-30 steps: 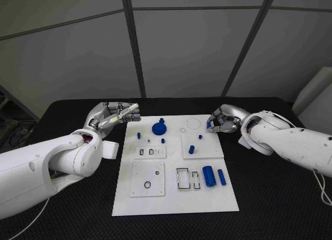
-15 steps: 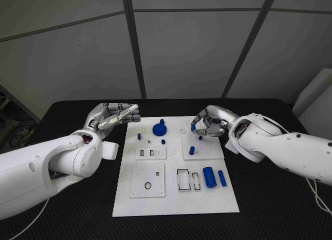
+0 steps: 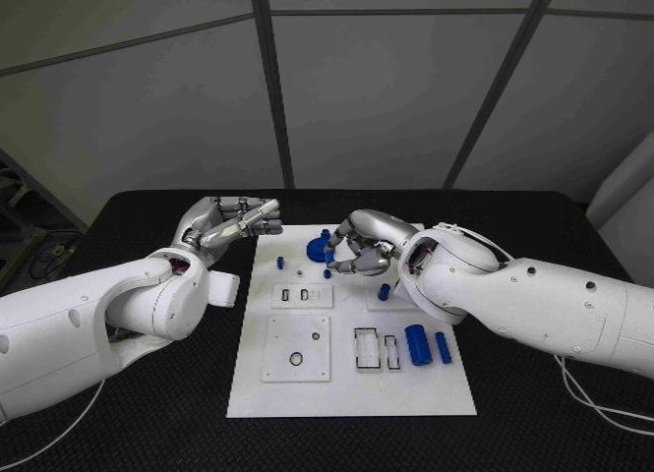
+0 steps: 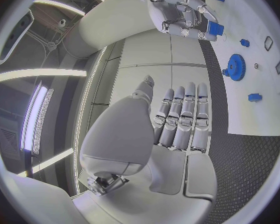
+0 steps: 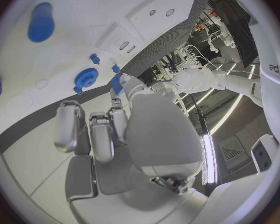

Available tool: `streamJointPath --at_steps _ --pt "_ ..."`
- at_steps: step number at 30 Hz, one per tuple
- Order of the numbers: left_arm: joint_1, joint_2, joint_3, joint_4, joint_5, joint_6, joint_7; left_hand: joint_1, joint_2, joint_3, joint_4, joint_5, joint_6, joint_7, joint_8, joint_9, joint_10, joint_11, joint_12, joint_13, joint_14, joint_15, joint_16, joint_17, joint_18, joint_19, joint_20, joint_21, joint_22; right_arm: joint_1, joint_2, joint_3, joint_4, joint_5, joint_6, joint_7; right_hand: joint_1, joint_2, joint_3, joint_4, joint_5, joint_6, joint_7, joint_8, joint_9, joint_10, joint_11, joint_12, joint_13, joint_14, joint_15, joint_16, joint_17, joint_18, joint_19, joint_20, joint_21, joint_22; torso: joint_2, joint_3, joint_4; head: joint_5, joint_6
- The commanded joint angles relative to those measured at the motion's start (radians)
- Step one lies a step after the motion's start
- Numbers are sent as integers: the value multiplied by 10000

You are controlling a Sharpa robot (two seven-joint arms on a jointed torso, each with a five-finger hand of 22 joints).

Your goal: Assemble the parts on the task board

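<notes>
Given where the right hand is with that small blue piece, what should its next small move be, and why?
Probably lower the right hand toward the task board by the blue gear and seat the small blue piece. It pinches that piece and hovers near the gear at the board's far end. Which socket it fits cannot be told. The left hand holds nothing, beside the board.

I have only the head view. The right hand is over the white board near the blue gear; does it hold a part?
Observer: Yes. The left wrist view shows the right hand pinching a small blue block at its fingertips.
Operator: Is something in the left hand?
Observer: No. Its wrist view shows its fingers straight, holding nothing.
Operator: Does the block touch the gear?
Observer: No. The right wrist view shows a gap between them.
</notes>
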State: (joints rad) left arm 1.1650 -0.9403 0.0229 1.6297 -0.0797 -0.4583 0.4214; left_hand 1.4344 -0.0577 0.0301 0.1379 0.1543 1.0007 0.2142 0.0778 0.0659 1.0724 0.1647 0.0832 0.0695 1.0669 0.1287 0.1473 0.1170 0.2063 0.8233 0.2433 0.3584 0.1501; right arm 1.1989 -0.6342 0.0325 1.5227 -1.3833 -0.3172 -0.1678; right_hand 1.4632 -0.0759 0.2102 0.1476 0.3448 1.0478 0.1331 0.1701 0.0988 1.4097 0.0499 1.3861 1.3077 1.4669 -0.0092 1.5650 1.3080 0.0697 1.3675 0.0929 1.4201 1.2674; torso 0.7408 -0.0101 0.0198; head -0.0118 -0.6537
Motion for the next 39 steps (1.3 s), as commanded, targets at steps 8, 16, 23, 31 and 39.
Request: streamJointPath --at_steps 8,16,23,31,39 --pt "15 32 9 16 -70 137 -52 0 103 -3 -65 -58 28 5 -59 0 33 2 5 -2 78 -10 -39 16 -229 -70 12 56 -14 -5 574 -303 -202 -1002 456 -417 -89 38 69 0 114 145 -62 65 2 61 -43 52 465 1039 -101 58 2628 -53 79 4 55 21 3 8 -4 33 -84" --pt "15 60 9 -3 -70 149 -63 0 103 -3 -65 -58 28 5 -59 0 33 2 5 -2 78 -10 -39 16 -229 -70 12 56 -14 -31 863 -506 -372 -1296 681 -491 -117 21 69 3 157 153 -64 63 4 61 -46 48 464 1039 -106 58 2628 -52 78 -2 53 17 11 15 -13 78 -138" --pt "15 80 9 -16 -70 158 -64 0 103 -3 -65 -58 28 5 -59 0 33 2 5 -2 78 -10 -39 16 -229 -70 12 56 -14 -57 967 -650 -439 -1353 799 -515 -121 17 68 3 164 155 -65 64 5 56 -47 42 457 1039 -106 58 2628 -51 74 -3 51 11 5 12 -10 135 -210" --pt "14 91 9 -21 -70 166 -66 0 103 -3 -65 -58 28 5 -59 0 33 2 5 -2 78 -10 -39 16 -229 -70 12 56 -14 -79 1053 -708 -541 -1370 959 -557 -124 14 69 1 173 159 -68 65 6 58 -48 44 461 1039 -107 58 2628 -51 73 -5 50 10 4 8 -3 166 -256" --pt "14 85 9 -17 -70 168 -68 0 103 -3 -65 -58 28 5 -59 0 33 2 5 -2 78 -10 -39 16 -229 -70 12 56 -14 -99 1099 -723 -615 -1393 1050 -596 -130 9 69 1 181 162 -69 65 7 54 -49 38 454 1039 -108 58 2628 -47 63 -6 42 -6 7 8 -11 187 -274"
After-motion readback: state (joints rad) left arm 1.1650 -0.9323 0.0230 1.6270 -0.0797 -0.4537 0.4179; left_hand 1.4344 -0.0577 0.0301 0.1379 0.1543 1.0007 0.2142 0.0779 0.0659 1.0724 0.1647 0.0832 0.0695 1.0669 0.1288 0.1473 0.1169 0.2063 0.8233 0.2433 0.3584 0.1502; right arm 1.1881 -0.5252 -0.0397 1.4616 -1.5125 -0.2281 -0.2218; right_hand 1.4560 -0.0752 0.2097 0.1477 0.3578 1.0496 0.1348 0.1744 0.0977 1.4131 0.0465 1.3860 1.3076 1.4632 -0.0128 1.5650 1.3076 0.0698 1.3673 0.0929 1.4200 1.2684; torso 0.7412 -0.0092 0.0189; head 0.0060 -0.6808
